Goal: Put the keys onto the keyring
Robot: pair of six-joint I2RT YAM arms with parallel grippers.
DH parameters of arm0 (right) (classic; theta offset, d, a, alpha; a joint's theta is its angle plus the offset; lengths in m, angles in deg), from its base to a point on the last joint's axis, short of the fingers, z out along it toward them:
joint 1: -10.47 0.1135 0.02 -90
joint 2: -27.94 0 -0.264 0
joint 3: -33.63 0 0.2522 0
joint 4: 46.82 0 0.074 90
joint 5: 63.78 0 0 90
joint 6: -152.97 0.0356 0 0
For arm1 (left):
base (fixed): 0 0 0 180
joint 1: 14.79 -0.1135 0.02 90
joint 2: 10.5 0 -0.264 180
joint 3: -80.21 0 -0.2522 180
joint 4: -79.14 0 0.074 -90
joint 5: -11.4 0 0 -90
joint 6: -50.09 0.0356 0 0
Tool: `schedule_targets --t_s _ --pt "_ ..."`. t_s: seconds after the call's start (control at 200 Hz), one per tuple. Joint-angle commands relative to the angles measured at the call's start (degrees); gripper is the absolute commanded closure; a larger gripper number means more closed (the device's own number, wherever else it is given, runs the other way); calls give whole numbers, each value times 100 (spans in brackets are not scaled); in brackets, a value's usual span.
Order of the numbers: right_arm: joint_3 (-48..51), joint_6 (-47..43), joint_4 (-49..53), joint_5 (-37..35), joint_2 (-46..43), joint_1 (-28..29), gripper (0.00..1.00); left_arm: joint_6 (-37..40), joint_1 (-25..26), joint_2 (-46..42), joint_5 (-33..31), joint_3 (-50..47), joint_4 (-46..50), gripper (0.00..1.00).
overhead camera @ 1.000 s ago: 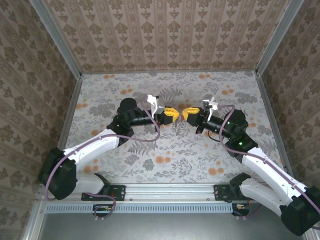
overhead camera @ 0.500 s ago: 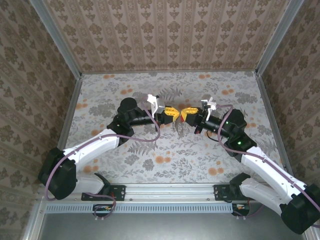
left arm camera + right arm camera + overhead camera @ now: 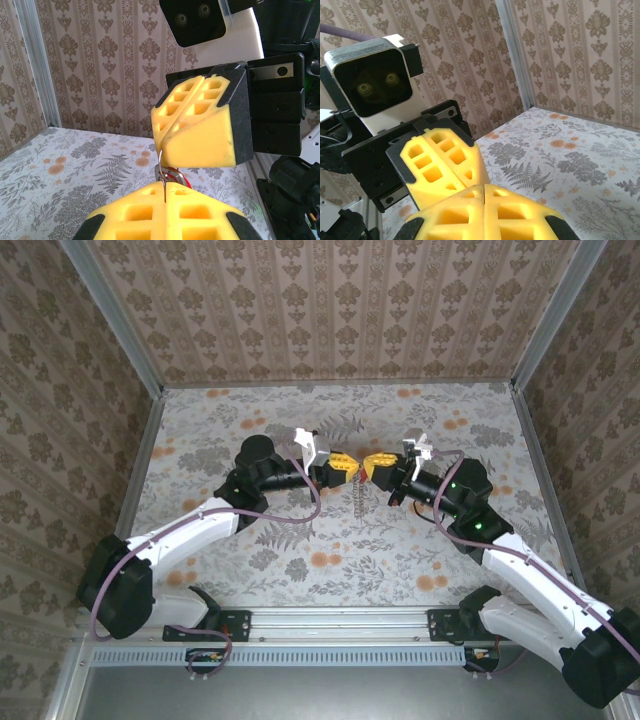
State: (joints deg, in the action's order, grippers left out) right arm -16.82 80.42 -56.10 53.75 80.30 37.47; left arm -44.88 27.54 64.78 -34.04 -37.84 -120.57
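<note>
Arms stay close together: right gripper (image 3: 368,470) still meets left gripper (image 3: 351,468) tip to tip over the table (image 3: 250,430), both clamped tight. Left pads (image 3: 135,215) pinch the keys (image 3: 172,176), silvery with a red end; threading seems underway.

Two robot arms meeting tip to tip.
The left arm (image 3: 200,525) and right arm (image 3: 520,565) angle toward each other; the left gripper (image 3: 345,466) and right gripper (image 3: 378,467) have yellow fingers pressed together, tips almost touching.
</note>
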Motion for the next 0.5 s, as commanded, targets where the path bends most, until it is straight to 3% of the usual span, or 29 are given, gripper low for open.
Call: schedule_targets --t_s 0.0,0.495 --pt "-24 -111 226 -387 -18 -102 100 5 54 -75 222 218 -256 100" --pt "170 52 318 -169 -63 -174 100 -14 65 -181 29 104 -467 100"
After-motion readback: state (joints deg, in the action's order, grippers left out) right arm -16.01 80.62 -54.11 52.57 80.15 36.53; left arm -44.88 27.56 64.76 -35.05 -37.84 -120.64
